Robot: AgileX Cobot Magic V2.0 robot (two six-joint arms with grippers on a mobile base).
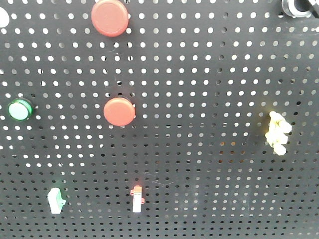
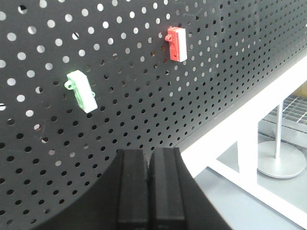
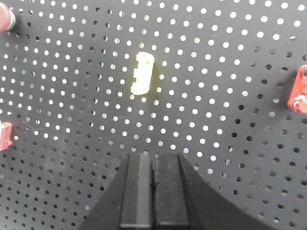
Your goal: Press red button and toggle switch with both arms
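The red button [image 1: 109,17], large, round and matte, sits at the top of the black pegboard [image 1: 209,74] in the front view. A pale yellow toggle switch [image 1: 276,132] is mounted at the right, and shows in the right wrist view [image 3: 143,73] above my right gripper [image 3: 153,155]. That gripper is shut and empty, a short way off the board. My left gripper [image 2: 149,153] is shut and empty, below a green switch [image 2: 81,91] and a red switch [image 2: 176,44]. Neither gripper shows in the front view.
A smaller red button [image 1: 119,111] and a green button [image 1: 20,109] sit mid-board. A green switch [image 1: 56,200] and a red-and-white switch [image 1: 136,198] sit low. A red part [image 3: 300,88] is at the right. A white frame [image 2: 249,120] runs under the board.
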